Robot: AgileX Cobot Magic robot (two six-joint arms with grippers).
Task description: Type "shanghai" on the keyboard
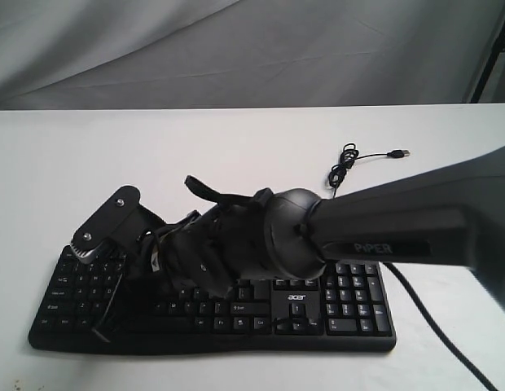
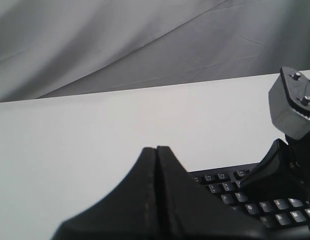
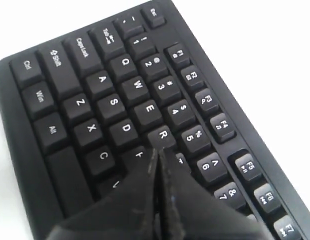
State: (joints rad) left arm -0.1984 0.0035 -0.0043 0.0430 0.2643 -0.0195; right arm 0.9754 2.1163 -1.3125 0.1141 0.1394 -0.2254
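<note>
The black keyboard (image 1: 342, 305) lies near the table's front edge, its "acer" logo (image 1: 296, 297) showing. My right arm (image 1: 383, 232) reaches across it from the right and hides the middle letter keys. In the right wrist view my right gripper (image 3: 156, 151) is shut and empty, its tip over the gap between R (image 3: 163, 135) and F. I cannot tell whether it touches a key. My left gripper (image 2: 156, 149) is shut on nothing, beside the keyboard (image 2: 230, 187); keys too small to read show past it. I cannot pick it out in the exterior view.
The keyboard's thin cable lies coiled (image 1: 344, 167) behind it, the USB plug (image 1: 401, 153) loose on the white table (image 1: 155, 147). A grey-ended gripper block (image 1: 94, 236) stands over the keyboard's left end. A grey cloth backdrop (image 1: 236, 49) hangs behind.
</note>
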